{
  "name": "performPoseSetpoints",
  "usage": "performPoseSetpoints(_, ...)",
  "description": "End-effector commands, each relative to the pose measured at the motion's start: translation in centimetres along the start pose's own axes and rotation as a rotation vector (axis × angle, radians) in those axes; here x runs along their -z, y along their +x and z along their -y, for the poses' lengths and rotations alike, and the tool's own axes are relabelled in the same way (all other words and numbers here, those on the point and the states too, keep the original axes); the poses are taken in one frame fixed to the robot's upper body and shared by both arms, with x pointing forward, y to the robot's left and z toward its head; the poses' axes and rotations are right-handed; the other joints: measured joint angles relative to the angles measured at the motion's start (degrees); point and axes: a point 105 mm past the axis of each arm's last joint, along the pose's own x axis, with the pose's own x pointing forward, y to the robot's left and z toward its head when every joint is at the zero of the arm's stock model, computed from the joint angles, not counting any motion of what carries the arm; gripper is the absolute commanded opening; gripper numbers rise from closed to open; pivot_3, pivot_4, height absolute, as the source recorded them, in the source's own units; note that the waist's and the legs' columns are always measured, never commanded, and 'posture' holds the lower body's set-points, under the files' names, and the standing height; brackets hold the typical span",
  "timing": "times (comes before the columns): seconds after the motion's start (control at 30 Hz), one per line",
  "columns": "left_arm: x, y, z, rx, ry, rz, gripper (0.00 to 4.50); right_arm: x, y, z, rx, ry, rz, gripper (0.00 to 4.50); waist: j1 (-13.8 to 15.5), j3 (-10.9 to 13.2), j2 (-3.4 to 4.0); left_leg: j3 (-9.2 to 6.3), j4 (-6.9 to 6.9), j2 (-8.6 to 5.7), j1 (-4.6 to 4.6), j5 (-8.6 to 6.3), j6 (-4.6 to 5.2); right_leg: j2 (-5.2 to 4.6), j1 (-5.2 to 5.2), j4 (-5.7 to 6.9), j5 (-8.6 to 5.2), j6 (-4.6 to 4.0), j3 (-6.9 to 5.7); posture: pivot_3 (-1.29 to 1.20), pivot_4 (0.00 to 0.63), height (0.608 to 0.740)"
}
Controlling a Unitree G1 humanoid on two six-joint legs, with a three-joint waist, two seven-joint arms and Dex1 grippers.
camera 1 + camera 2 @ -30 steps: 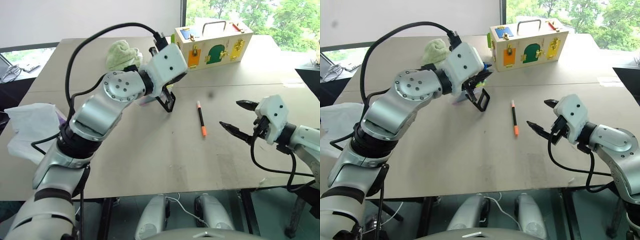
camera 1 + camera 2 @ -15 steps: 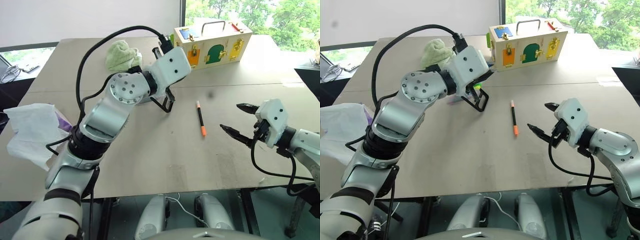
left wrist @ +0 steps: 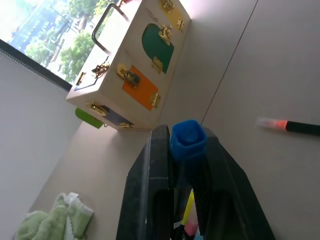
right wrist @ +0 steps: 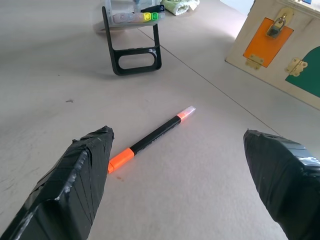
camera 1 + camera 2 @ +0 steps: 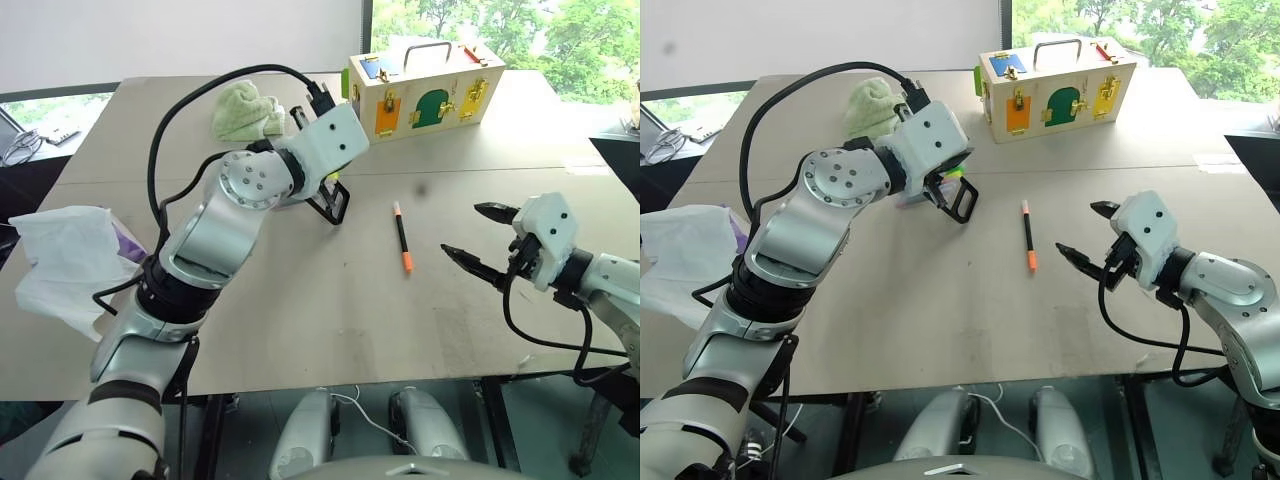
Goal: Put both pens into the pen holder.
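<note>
The blue-ended pen (image 3: 188,141) sits pinched between the closed fingers of the left gripper (image 3: 184,165), which hangs directly over the pen holder (image 4: 131,17) on its black wire stand (image 5: 332,204). The orange-capped pen (image 5: 401,237) lies flat on the table (image 5: 300,320) at about four o'clock from the holder, well apart. At three o'clock from that pen the right gripper (image 5: 480,236) hovers, fingers spread wide and empty. A wooden box (image 5: 425,92) stands at one o'clock, a green cloth (image 5: 245,111) at eleven.
</note>
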Motion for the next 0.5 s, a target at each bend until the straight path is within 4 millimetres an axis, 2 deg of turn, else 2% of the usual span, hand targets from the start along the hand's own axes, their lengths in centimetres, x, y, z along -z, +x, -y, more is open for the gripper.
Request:
performPoseSetpoints(0.03,-0.5,-0.5,-1.6,-0.070,0.002,-0.001,1.03,-1.2,-0.3,0.2,0.014,-0.044,0.041,4.50,0.0,0.0,0.00,0.00,0.01,0.00,0.00,0.00,0.00,0.00,0.00,0.00,0.00,0.00,0.00,0.00,0.150,0.740)
performPoseSetpoints(0.1,-0.7,-0.4,-1.8,-0.082,0.001,0.010,1.65,-1.2,-0.3,0.2,0.016,-0.043,0.040,4.50,0.0,0.0,0.00,-0.01,0.05,0.00,-0.01,0.00,0.00,0.00,0.00,0.02,0.00,0.00,-0.01,0.00,0.150,0.740)
performPoseSetpoints(0.23,-1.5,-0.3,-1.2,-0.059,-0.023,0.067,3.67,-1.1,-0.3,0.2,0.021,-0.042,0.037,4.50,0.0,0.0,0.00,-0.03,0.17,0.00,-0.06,0.00,0.00,-0.01,0.00,0.07,0.00,0.00,-0.03,0.00,0.150,0.740)
performPoseSetpoints(0.3,-2.2,-0.5,-0.5,-0.019,-0.061,0.117,3.67,-0.9,-0.2,0.2,0.025,-0.041,0.028,4.50,0.0,0.0,0.00,-0.05,0.24,0.00,-0.09,0.00,0.00,-0.01,0.00,0.08,0.01,0.00,-0.05,0.00,0.150,0.740)
performPoseSetpoints(0.37,-2.8,-1.1,0.3,0.044,-0.137,0.179,3.67,0.0,0.5,0.5,0.058,-0.017,-0.027,4.50,-0.1,0.0,0.02,-0.10,0.38,0.02,-0.16,0.00,-0.01,-0.01,0.00,0.11,0.01,0.00,-0.10,0.00,0.150,0.740)
performPoseSetpoints(0.5,-2.8,-2.9,1.2,0.155,-0.376,0.256,3.67,1.8,2.1,0.2,0.078,0.045,-0.115,4.50,-0.3,0.0,0.03,-0.15,0.58,0.09,-0.24,0.06,-0.10,-0.09,-0.02,0.16,0.02,-0.01,-0.11,0.00,0.150,0.740)
